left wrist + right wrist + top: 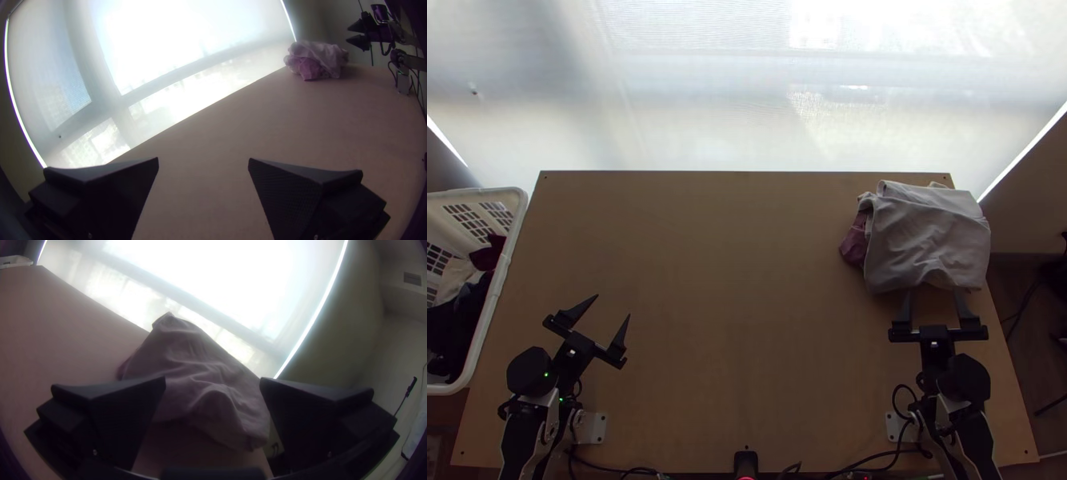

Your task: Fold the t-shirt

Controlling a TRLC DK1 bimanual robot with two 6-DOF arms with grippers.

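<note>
1. The t-shirt, which I am taking to be the pale grey cloth (927, 240), is lying creased and in layers by the far right corner of the light wooden table (747, 280), just beyond the right gripper (933, 294). A mauve cloth (855, 240) is poking out at its left side.
2. Folding is seeming unfinished, in my judgement: the layers are sitting unevenly, though I am not telling whether they are deliberate folds. If this is the right garment, spreading, folding and squaring are remaining.
3. The right gripper is standing wide apart, holding nothing, its tips pointing towards the far edge and nearing the cloth's near side; contact is staying unclear.
4. The left gripper (613, 306) is also gaping widely and holding nothing, angling inward from the near left part of the table.
5. Beyond the left edge, a white plastic basket (501, 276) is carrying dark, wine-red and cream clothes, possibly including the intended shirt.
</note>
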